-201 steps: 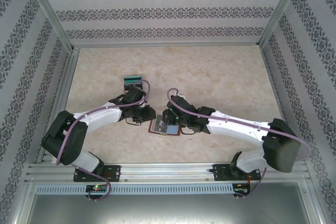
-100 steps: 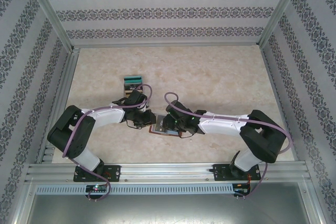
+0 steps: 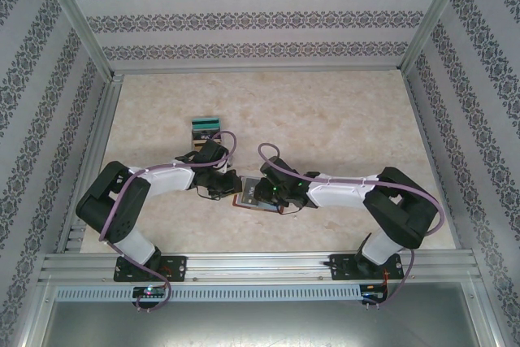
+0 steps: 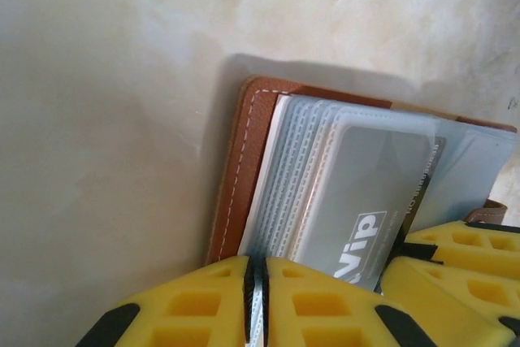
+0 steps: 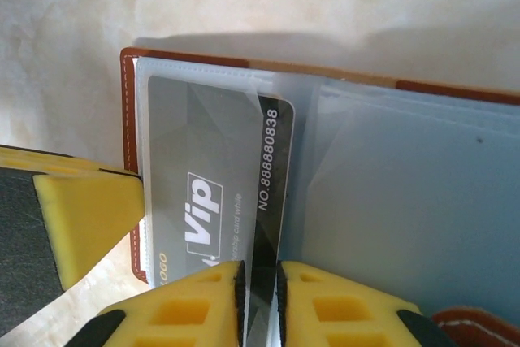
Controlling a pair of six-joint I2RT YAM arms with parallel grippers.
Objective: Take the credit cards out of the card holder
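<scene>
With the card holder [image 3: 246, 195] lying open on the tabletop [image 3: 341, 119] between the arms, the left claw [image 4: 257, 298] pinches its sleeve edge, seemingly as an anchor, while the right claw [image 5: 260, 302] grips the black card [image 5: 272, 168], which likely needs a straight, steady pull next.

Open table [image 3: 341, 119] right of cards [image 3: 205, 128]

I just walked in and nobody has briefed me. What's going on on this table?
Two robot arms are working on an open brown card holder lying on the table. The left gripper is pinched shut on the edge of its clear sleeves, holding it down. The right gripper is shut on the exposed edge of a black Vip card that sits mostly inside a sleeve. A small pile of cards lies apart, beyond the left arm.
</scene>
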